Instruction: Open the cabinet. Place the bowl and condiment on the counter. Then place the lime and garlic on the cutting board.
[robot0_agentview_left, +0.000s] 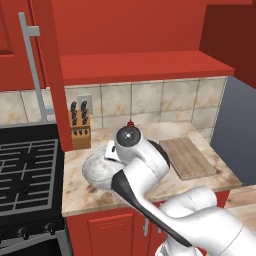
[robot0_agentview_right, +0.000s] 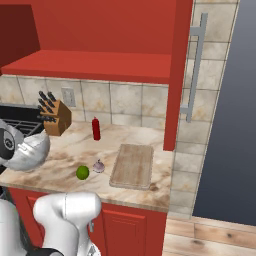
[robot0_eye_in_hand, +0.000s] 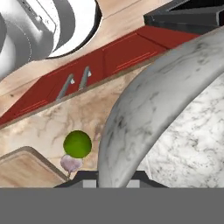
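**Bowl is pinched by the rim alone and can tip or sweep the small items**

Your gripper (robot0_eye_in_hand: 114, 181) is pressed together on the rim of the bowl (robot0_eye_in_hand: 175, 109), with the wall of the bowl standing between the finger tips in the hand view. That is a thin edge hold on a wide, heavy-looking piece, so a quick wrist turn could let it swing or slip out. In the base views the bowl (robot0_agentview_left: 100, 167) sits low over the counter (robot0_agentview_right: 70, 150), near the stove side; whether it rests on the stone I cannot tell. Release too early and it may rock. The lime (robot0_agentview_right: 82, 172) and garlic (robot0_agentview_right: 99, 166) lie just beside each other on the counter, near the cutting board (robot0_agentview_right: 132, 165); the condiment (robot0_agentview_right: 96, 129) stands behind them. A wide swing toward them could knock them rolling.
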